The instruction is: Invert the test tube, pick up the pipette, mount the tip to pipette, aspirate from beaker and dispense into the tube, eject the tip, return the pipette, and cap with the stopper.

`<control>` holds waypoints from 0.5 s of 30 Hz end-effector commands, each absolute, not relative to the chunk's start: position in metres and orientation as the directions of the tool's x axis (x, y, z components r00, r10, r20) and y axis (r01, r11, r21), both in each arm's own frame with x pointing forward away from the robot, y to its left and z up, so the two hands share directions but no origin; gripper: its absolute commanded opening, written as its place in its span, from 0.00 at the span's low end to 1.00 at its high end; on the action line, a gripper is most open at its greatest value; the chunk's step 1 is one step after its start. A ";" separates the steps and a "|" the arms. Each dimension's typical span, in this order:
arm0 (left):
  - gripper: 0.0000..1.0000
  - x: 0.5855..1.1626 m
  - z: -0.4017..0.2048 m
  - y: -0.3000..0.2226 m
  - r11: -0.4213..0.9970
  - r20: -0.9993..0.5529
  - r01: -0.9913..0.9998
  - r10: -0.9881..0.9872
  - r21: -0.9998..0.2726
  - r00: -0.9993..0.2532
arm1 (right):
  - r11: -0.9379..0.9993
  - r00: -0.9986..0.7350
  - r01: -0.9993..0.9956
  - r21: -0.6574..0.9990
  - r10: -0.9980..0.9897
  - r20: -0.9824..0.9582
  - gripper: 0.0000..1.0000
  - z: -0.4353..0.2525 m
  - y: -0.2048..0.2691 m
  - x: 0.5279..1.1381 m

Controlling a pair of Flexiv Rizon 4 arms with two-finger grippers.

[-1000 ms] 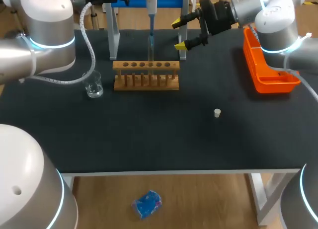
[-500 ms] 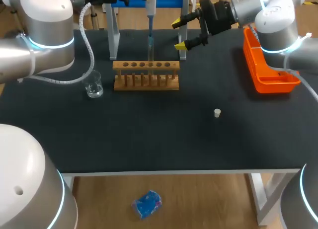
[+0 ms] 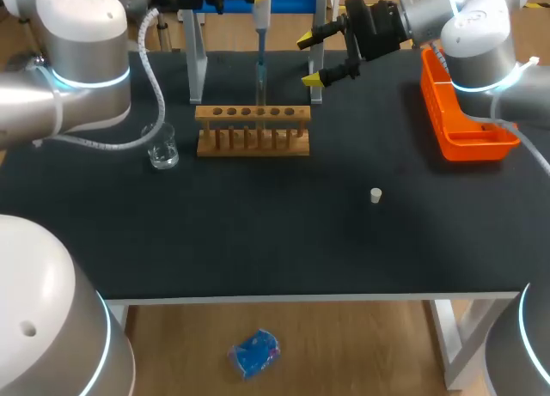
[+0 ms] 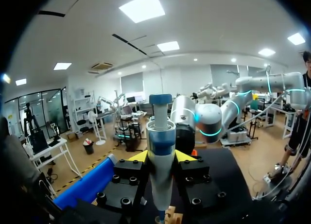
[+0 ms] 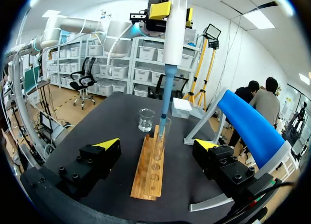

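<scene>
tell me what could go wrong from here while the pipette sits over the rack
1. The pipette, held in the left pincer, has its thin tip at the mouth of the narrow test tube in the rack; a small sideways drift could miss the tube or knock it.
2. The open right pincer hangs close beside the pipette and could bump it.

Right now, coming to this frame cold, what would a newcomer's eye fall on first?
The pipette, shut in the left gripper, hangs upright over the wooden rack, pointing down at the test tube there. The right gripper hovers open behind the rack's right end, near the bright orange bin on the right.
</scene>
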State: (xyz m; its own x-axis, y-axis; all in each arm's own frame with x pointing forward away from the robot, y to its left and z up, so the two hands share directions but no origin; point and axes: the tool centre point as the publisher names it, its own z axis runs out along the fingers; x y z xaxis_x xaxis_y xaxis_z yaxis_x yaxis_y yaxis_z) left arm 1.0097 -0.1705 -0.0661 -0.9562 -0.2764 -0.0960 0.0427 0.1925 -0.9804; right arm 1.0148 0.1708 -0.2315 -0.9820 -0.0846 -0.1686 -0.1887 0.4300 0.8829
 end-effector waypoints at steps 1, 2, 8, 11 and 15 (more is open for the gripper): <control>0.00 1.010 -0.069 -0.170 0.185 -0.098 0.047 -0.281 -0.982 -0.955 | 0.431 -0.982 -0.189 0.882 -0.087 -0.168 1.00 -0.231 0.170 1.016; 0.00 1.010 -0.069 -0.170 0.185 -0.099 0.047 -0.281 -0.982 -0.955 | 0.431 -0.982 -0.189 0.882 -0.087 -0.168 1.00 -0.231 0.170 1.016; 0.00 1.014 -0.067 -0.169 0.184 -0.103 0.052 -0.280 -0.981 -0.955 | 0.431 -0.982 -0.189 0.882 -0.087 -0.168 1.00 -0.231 0.170 1.016; 0.00 1.016 -0.067 -0.169 0.184 -0.104 0.053 -0.279 -0.981 -0.955 | 0.431 -0.982 -0.189 0.882 -0.087 -0.168 1.00 -0.231 0.170 1.016; 0.00 1.019 -0.067 -0.169 0.184 -0.104 0.054 -0.276 -0.981 -0.955 | 0.431 -0.982 -0.189 0.882 -0.087 -0.168 1.00 -0.231 0.170 1.016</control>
State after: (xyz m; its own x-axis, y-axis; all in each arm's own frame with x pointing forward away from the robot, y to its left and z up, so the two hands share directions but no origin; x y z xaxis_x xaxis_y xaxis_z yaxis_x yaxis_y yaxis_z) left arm 1.0148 -0.1683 -0.0664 -0.9539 -0.2820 -0.1032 0.0507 0.1877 -0.9809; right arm 1.0148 0.1708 -0.2315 -0.9820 -0.0846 -0.1686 -0.1887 0.4300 0.8829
